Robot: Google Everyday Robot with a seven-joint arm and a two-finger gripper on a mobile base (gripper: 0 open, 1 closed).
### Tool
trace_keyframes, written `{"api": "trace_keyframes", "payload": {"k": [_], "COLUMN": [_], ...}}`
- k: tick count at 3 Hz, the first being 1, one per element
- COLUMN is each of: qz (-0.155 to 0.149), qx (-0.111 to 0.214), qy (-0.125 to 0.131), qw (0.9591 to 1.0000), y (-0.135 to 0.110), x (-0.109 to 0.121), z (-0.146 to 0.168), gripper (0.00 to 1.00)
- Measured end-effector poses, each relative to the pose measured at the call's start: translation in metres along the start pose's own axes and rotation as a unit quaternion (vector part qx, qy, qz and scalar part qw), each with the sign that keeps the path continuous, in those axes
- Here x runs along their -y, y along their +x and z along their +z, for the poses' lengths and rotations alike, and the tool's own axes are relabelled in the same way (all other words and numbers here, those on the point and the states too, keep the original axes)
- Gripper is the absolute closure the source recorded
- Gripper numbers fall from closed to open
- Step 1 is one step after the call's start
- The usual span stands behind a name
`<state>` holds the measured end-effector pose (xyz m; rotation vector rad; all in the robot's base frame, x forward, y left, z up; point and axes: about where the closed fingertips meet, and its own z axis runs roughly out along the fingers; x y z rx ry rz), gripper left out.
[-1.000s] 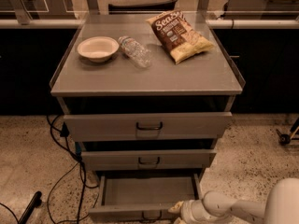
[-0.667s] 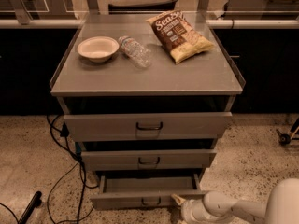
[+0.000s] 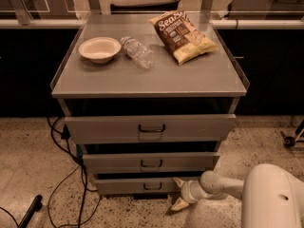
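Observation:
My gripper (image 3: 178, 193) is low at the front right of a grey drawer cabinet (image 3: 147, 80), open, with one pale fingertip (image 3: 177, 181) up by the front of the bottom drawer (image 3: 128, 186) and the other near the floor. Nothing is between them. The bottom drawer sits nearly flush with the cabinet, its handle (image 3: 153, 186) just left of the gripper. The middle drawer (image 3: 151, 162) and top drawer (image 3: 151, 127) are pushed in. On the cabinet top lie a white bowl (image 3: 99, 49), a clear plastic bottle (image 3: 137, 52) on its side and a brown chip bag (image 3: 183, 36).
Black cables (image 3: 66, 175) trail over the speckled floor left of the cabinet, and a dark bar (image 3: 31, 212) lies at the bottom left. A wheeled leg (image 3: 289, 140) stands at the right. Dark counters run behind, with a chair back (image 3: 145, 6) beyond.
The bottom drawer, pulled well out a second ago, has slid in to nearly flush. My gripper has followed it toward the cabinet.

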<state>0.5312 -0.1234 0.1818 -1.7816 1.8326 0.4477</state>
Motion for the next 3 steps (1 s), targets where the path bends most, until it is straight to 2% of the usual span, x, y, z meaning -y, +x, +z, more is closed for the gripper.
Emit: {"api": "trace_keyframes", "payload": {"k": [2, 3], "qz": [0.000, 0.000], "qx": [0.000, 0.000], "qy": [0.000, 0.000], "qw": [1.0000, 1.0000], "y": [-0.0015, -0.0015], "x": [0.0002, 0.0002], "z": [-0.0017, -0.0017], "gripper": [0.00, 0.00]}}
